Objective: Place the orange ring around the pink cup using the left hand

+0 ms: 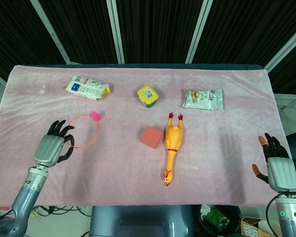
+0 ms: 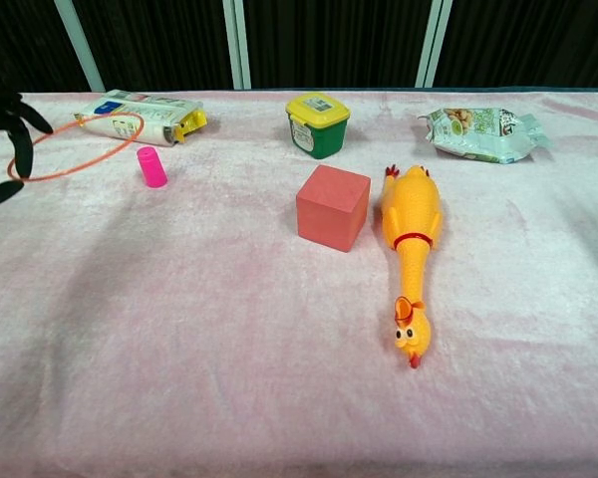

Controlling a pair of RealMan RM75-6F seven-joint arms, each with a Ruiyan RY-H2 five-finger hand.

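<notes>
Left hand: my left hand (image 1: pixel 53 145) at the left of the head view, raised, fingertips pinching the orange ring (image 1: pixel 84 130)
Ring: lifted off the cloth, tilted; its far edge overlaps the pink cup (image 1: pixel 95 116) in the head view
Cup: upright, upper left of the pink tablecloth (image 1: pixel 222 148), just below the snack packet (image 1: pixel 86 87)
Right hand: my right hand (image 1: pixel 276 165) at the lower right edge, fingers spread, holding nothing

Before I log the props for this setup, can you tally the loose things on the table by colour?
Pink: 2, pink cup, cube
Orange: 1, orange ring
Yellow: 2, rubber chicken, yellow-lidded tub
White or pale packets: 2, left, right
Total: 7
</notes>
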